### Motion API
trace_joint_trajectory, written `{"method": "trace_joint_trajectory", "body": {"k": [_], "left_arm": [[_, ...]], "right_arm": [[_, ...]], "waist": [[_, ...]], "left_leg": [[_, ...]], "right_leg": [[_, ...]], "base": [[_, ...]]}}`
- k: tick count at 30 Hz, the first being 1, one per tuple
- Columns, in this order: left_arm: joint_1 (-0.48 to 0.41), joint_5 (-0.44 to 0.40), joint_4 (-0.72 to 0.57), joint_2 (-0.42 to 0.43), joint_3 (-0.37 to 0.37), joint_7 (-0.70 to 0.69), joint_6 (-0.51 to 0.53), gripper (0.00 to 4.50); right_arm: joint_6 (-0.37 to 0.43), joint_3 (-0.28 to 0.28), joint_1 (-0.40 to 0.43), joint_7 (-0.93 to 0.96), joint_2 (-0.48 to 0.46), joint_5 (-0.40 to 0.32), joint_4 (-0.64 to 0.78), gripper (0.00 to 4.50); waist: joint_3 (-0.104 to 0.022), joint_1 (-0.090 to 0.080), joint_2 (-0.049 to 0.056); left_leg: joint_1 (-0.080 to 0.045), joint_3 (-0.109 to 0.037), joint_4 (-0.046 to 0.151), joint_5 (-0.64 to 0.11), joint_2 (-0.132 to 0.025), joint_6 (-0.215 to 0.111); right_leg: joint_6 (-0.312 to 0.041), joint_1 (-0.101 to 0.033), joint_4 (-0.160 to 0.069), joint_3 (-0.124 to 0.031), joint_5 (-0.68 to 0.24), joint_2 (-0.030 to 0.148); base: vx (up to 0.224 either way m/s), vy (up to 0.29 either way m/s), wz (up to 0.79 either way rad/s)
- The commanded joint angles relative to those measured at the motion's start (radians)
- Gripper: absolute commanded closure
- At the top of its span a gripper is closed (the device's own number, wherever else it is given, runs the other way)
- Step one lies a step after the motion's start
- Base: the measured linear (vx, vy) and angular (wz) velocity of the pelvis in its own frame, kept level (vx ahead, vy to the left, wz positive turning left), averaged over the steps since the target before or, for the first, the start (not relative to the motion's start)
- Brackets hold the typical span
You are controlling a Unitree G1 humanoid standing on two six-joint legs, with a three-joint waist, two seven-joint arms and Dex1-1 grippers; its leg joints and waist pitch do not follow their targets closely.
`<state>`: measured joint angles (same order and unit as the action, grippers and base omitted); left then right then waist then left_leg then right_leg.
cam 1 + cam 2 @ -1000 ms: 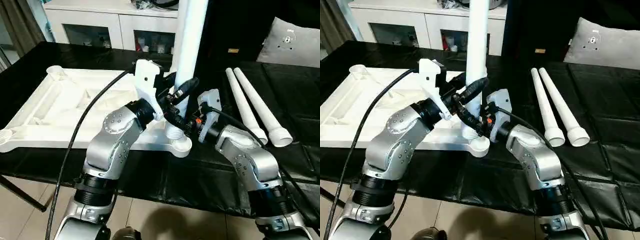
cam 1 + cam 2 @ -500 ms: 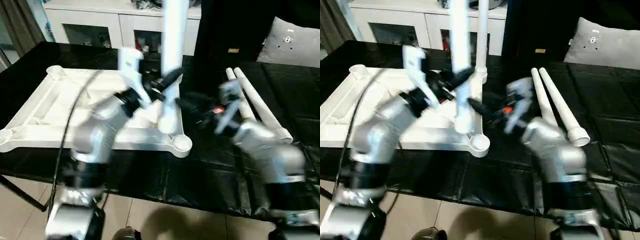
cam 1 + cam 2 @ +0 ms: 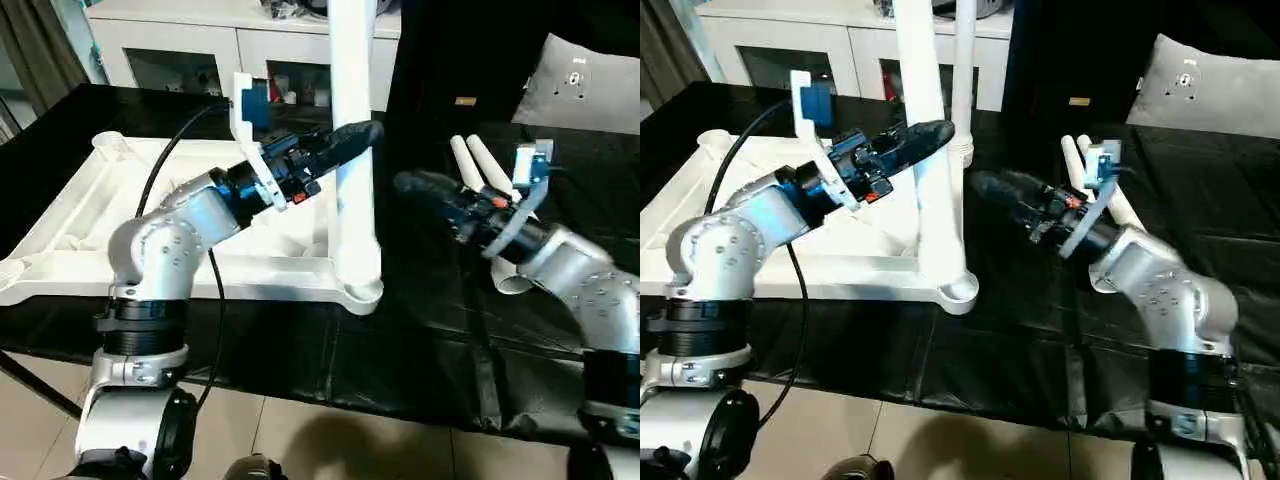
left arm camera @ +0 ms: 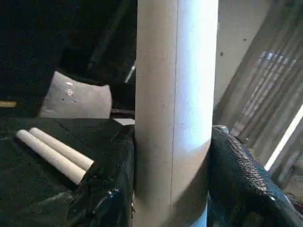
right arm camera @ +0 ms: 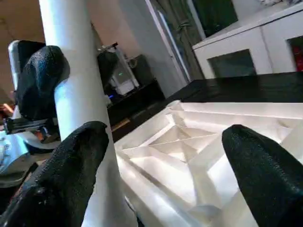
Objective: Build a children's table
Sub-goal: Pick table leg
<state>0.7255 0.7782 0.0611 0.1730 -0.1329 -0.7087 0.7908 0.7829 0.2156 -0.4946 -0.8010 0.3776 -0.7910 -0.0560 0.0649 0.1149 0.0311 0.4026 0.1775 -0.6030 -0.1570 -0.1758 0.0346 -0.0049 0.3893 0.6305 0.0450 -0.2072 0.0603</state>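
So, the leg (image 3: 352, 150) stands upright at frame centre, long axis vertical, foot in the near-right corner socket (image 3: 362, 293) of the upturned table top (image 3: 60, 260); left gripper (image 3: 345, 137) clamps the leg mid-shaft from the left; right gripper (image 3: 415, 185) sits just right of the leg, fingers spread wide, holding nothing; two spare legs (image 3: 480, 170) lie flat at right, behind the right arm, which is nearer; a further leg stands at the far corner behind.
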Motion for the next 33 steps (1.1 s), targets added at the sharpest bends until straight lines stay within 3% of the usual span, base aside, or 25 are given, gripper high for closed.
{"method": "trace_joint_trajectory", "body": {"k": [1,4,5,8,17,26,33], "left_arm": [[0.026,0.014,-0.031,0.014,0.004,-0.027,0.016,2.68],[0.023,0.005,-0.039,0.029,0.028,-0.049,0.013,2.68],[0.021,-0.023,-0.045,0.041,0.056,-0.073,-0.012,2.68],[0.009,-0.080,-0.066,0.064,0.120,-0.131,-0.077,2.68],[-0.004,-0.076,-0.109,0.078,0.190,-0.237,-0.103,2.68],[-0.007,-0.082,-0.124,0.077,0.235,-0.286,-0.115,2.68],[-0.005,-0.092,-0.120,0.075,0.242,-0.295,-0.128,2.68]], "right_arm": [[0.009,-0.022,0.006,-0.040,0.020,-0.012,0.032,0.24],[-0.006,-0.071,0.016,-0.096,0.056,0.013,0.063,0.24],[-0.032,-0.113,0.025,-0.137,0.078,0.046,0.080,0.24],[-0.063,-0.164,0.027,-0.169,0.094,0.090,0.095,0.19],[-0.124,-0.294,0.019,-0.287,0.126,0.156,0.100,0.16],[-0.138,-0.348,0.007,-0.372,0.134,0.170,0.088,1.00],[-0.128,-0.352,0.008,-0.395,0.130,0.164,0.083,1.60]], "waist": [[-0.081,0.005,-0.006],[-0.080,0.005,-0.008],[-0.081,0.006,-0.008],[-0.078,0.005,-0.010],[-0.078,0.003,-0.012],[-0.077,0.003,-0.014],[-0.078,0.003,-0.014]], "left_leg": [[-0.027,-0.017,0.059,-0.146,-0.043,-0.007],[-0.027,-0.017,0.059,-0.148,-0.044,-0.009],[-0.026,-0.017,0.059,-0.144,-0.044,-0.011],[-0.027,-0.019,0.062,-0.157,-0.047,-0.008],[-0.026,-0.017,0.061,-0.156,-0.048,-0.013],[-0.027,-0.017,0.059,-0.161,-0.048,-0.023],[-0.025,-0.017,0.058,-0.149,-0.047,-0.030]], "right_leg": [[-0.209,-0.046,-0.077,-0.037,-0.134,0.075],[-0.202,-0.047,-0.078,-0.037,-0.137,0.076],[-0.200,-0.047,-0.077,-0.039,-0.135,0.076],[-0.180,-0.045,-0.083,-0.039,-0.173,0.078],[-0.203,-0.043,-0.078,-0.040,-0.165,0.078],[-0.208,-0.044,-0.078,-0.040,-0.177,0.078],[-0.213,-0.044,-0.077,-0.040,-0.159,0.077]], "base": [[0.000,0.000,0.00],[0.000,0.000,0.00],[0.000,0.000,0.00],[0.000,0.000,0.00],[0.000,0.000,0.00],[0.000,0.000,0.00],[0.000,0.000,0.00]]}}
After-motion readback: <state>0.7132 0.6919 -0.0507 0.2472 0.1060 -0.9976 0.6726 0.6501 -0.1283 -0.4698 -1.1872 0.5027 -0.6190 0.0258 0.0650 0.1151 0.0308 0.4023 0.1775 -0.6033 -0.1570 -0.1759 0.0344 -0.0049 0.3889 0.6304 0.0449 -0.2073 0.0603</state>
